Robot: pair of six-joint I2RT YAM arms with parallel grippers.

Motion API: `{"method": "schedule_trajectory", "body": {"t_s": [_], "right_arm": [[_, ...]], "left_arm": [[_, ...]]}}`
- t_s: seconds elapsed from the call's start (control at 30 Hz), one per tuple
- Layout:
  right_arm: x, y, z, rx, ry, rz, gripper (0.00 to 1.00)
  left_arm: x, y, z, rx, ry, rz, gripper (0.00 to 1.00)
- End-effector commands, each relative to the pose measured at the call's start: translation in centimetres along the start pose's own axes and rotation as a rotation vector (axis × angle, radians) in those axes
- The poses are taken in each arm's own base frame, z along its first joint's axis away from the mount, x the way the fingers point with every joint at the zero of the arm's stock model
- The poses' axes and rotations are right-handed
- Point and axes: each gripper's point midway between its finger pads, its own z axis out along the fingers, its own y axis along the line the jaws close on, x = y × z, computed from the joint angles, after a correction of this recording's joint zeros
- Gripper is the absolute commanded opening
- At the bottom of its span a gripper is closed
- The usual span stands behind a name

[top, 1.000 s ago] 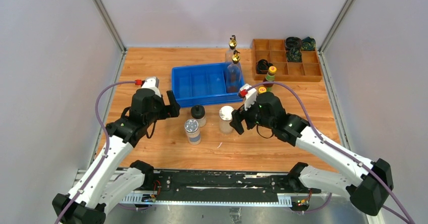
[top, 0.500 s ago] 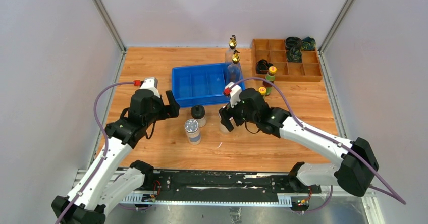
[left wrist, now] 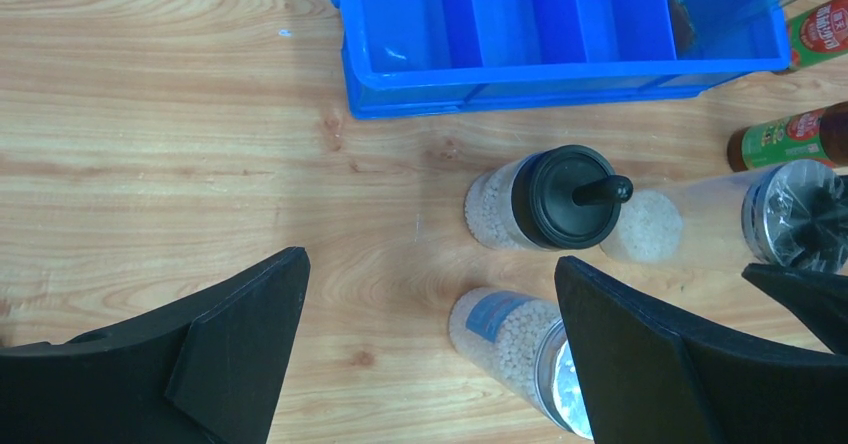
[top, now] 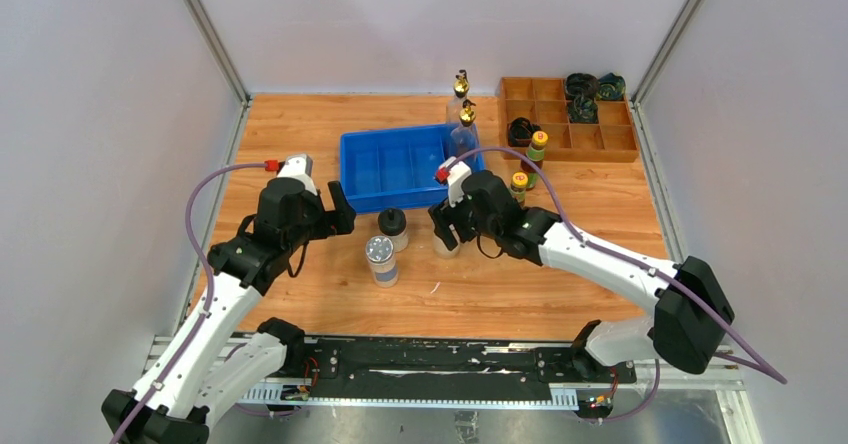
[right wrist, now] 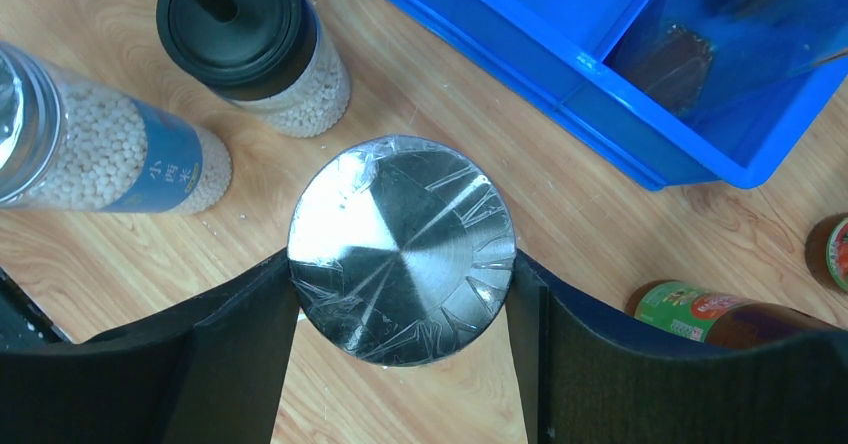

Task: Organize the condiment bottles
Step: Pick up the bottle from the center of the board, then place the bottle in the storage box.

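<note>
Right wrist view: the silver-lidded shaker [right wrist: 400,249] stands on the wooden table [right wrist: 560,214] just beside the blue bin [right wrist: 520,64], pressed on both sides by the right gripper [right wrist: 401,276]. The left gripper [left wrist: 430,264] is spread wide near the black-capped jar [left wrist: 560,196].

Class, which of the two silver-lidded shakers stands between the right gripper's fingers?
The shaker right of the black-capped jar, flanked by the right gripper; the blue-labelled shaker stands apart, nearer the left arm.

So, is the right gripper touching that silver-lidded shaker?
Touching. In the right wrist view, both fingers of the right gripper sit flush against the silver-lidded shaker, no gap.
</note>
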Motion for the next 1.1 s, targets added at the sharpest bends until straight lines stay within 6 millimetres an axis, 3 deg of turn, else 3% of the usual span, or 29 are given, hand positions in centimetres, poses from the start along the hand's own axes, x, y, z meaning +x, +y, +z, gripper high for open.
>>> {"method": "schedule_trajectory", "body": {"t_s": [0.0,0.17,0.37,0.5,0.63,0.8,1.07], "right_arm": [[-1.1,-0.1,0.3,0.032,-0.023,0.006,0.54],[-3.8,0.0,-1.0,0.05,-0.081,-0.005,0.53],[-11.2,-0.1,-3.1,0.057,-0.209,-0.028,0.53],[-15.3,-0.2,-3.0,0.073,-0.247,-0.059,0.53],[-18.5,-0.6,-1.1,0.105,-0.271,-0.089,0.53],[-21.0,-2.0,2.0,0.193,-0.29,-0.119,0.53],[-22.4,-7.2,6.8,0.348,-0.323,-0.034,0.53]], "left_arm": [[-0.9,-0.3,-0.7,0.012,-0.025,0.008,1.0],[-0.5,-0.1,-0.8,0.008,-0.02,0.012,1.0],[-0.3,0.0,-0.8,0.01,-0.018,0.014,1.0],[-0.3,-0.3,-1.0,0.024,-0.019,0.007,1.0],[-0.3,-0.6,-1.2,0.041,-0.017,-0.004,1.0],[-0.1,-0.6,-1.4,0.045,-0.015,-0.007,1.0],[-0.3,-0.8,-1.9,0.056,-0.015,-0.004,1.0]]}}
